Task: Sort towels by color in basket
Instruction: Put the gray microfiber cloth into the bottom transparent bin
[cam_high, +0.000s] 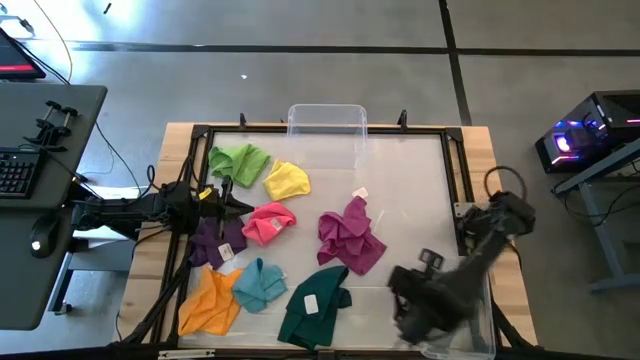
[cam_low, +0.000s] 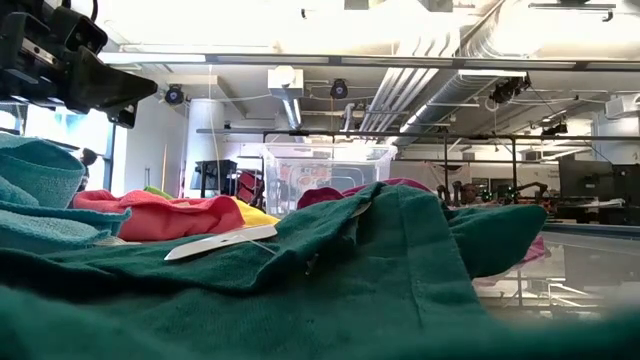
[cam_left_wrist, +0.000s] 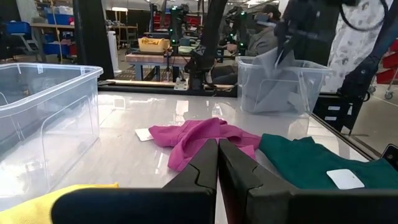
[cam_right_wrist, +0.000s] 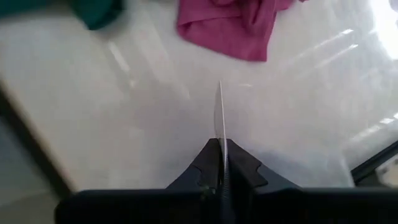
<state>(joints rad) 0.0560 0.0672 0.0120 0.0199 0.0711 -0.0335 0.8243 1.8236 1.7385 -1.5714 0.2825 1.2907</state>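
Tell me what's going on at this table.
The robot is sorting coloured towels. The right gripper is shut on what looks like a grey towel, holding it over a clear bin at the table's right edge. The left gripper is shut and empty, waiting near the pink towel. Eight towels, the magenta towel among them, lie loose on the table, unsorted.

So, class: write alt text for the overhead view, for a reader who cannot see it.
Eight small towels lie scattered on a white table: light green, yellow, pink, purple, orange, teal, dark green, magenta. The left gripper is among them, the right arm sits over a clear bin, and another bin stands at the far edge.
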